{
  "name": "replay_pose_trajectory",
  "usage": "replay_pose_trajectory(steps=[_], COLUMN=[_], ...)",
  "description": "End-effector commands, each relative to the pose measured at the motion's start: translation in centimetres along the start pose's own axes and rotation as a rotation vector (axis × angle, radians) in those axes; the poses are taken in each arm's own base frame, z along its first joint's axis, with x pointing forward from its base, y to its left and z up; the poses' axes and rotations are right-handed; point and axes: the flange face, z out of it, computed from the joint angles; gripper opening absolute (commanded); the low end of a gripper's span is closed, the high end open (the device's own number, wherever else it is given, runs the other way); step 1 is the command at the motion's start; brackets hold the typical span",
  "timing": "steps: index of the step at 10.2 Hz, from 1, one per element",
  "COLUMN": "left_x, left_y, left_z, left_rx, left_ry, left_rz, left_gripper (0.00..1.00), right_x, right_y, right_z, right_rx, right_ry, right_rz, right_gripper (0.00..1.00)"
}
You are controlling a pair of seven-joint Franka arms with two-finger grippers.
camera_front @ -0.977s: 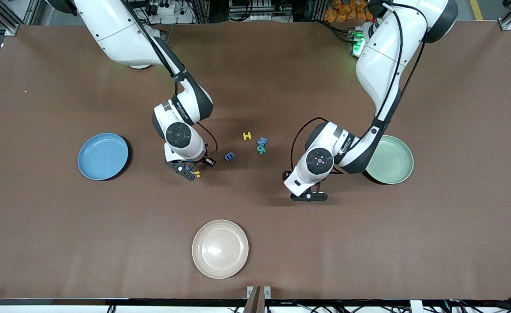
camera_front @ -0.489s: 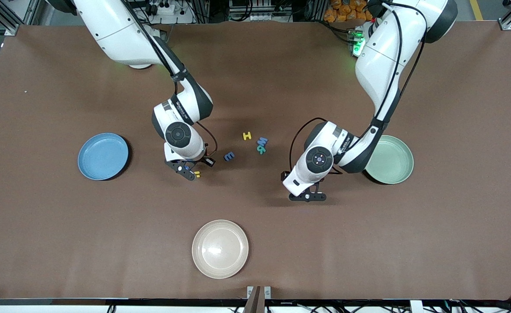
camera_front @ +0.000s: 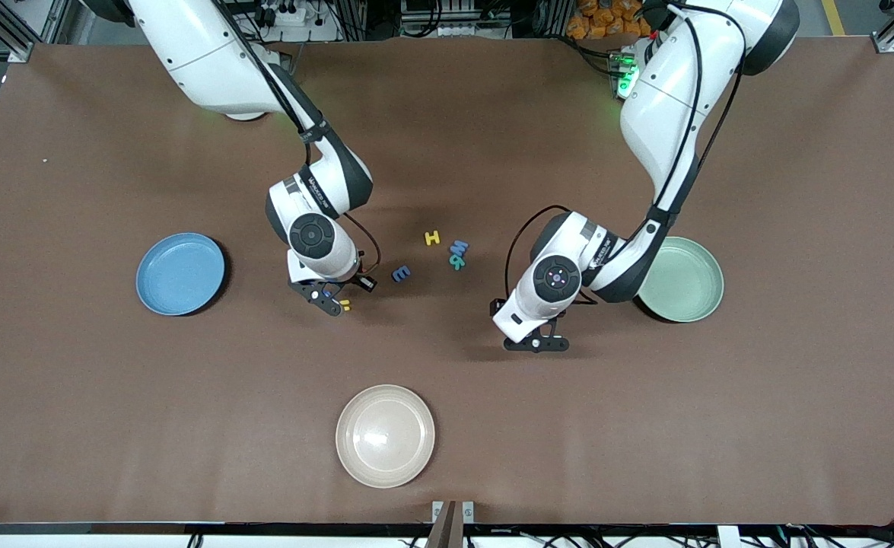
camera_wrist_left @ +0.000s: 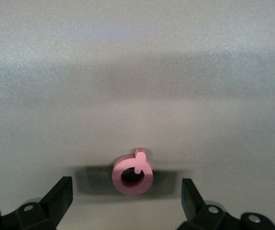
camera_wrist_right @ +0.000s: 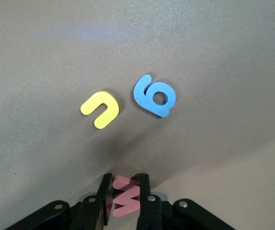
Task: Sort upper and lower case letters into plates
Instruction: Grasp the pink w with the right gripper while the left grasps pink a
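My right gripper (camera_wrist_right: 124, 184) is shut on a pink zigzag letter (camera_wrist_right: 126, 199), a W or M. It hangs just above a yellow letter (camera_wrist_right: 100, 109) and a blue letter (camera_wrist_right: 155, 96) lying on the table. In the front view it (camera_front: 330, 299) is beside the yellow letter (camera_front: 345, 305). My left gripper (camera_wrist_left: 127, 191) is open, low over the table, its fingers either side of a pink round letter (camera_wrist_left: 133, 171). In the front view it (camera_front: 536, 344) hides that letter. A yellow H (camera_front: 433, 238), blue M (camera_front: 459, 247), teal letter (camera_front: 456, 262) and blue E (camera_front: 401, 273) lie between the arms. The sky blue plate (camera_front: 180, 274) and mint green plate (camera_front: 690, 281) hold nothing.
A cream-beige plate (camera_front: 385, 435) sits nearer the front camera, holding nothing. The left arm's elbow overlaps the mint plate's edge in the front view. The brown table (camera_front: 112, 396) is bare elsewhere.
The left gripper has shifted very slightly toward the right arm's end of the table. The right arm and the letters have not moved.
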Motion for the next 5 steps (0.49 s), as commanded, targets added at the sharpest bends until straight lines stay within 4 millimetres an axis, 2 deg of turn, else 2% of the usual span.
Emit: replay_pose_trajectory(steps=[1,3,5], left_x=[-0.1,-0.2,-0.2], left_y=[0.8,1.0,1.0], left_z=[0.0,0.2,0.6], left_rx=[-0.009,-0.010,0.014], left_ry=[0.011,0.022,0.032], left_rz=[-0.001,0.009,0.030], left_gripper=[1.00,1.00,1.00], right_x=[-0.2,-0.2,0.9], right_y=[0.5,0.4,0.1], right_z=[-0.7,-0.9,-2.6], right_rx=[0.005,0.002,-0.018], right_ry=[-0.007,-0.011,-0.033], right_rz=[-0.009,-0.010,0.007], right_gripper=[0.05,0.05,0.05])
